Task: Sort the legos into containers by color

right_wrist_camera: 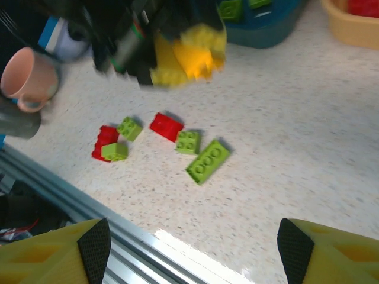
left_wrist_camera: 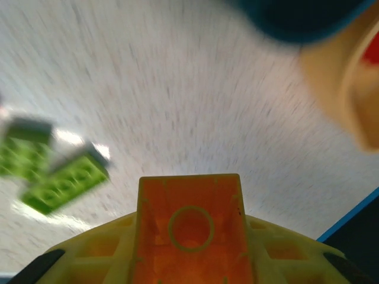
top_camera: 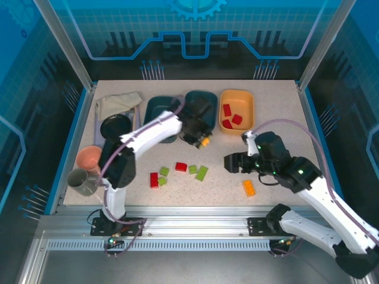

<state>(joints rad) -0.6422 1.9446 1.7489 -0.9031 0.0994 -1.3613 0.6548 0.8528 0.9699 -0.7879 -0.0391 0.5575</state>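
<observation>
Pinching one orange brick between its fingers, the left gripper is hanging just in front of the right teal tub, near the orange tub. The right gripper is hovering over bare table to the right of the loose bricks, its fingers spread wide and gripping nothing.

Seven bricks are lying loose on the table: four green bricks, two red bricks and a second orange one, the last sitting apart, below the right gripper in the top view. Three tubs are standing in a row at the far side, two teal and one orange. Three red pieces are lying in the orange tub, and at least two green pieces are showing in the right teal tub; the left teal tub is partly hidden by the arm.

At the left side, a pink mug, a grey cup, a black dish and a cloth are sitting together.

The table is speckled off-white with blue edging. Metal posts are framing it, and blue panels with circuit lines are closing it in.
</observation>
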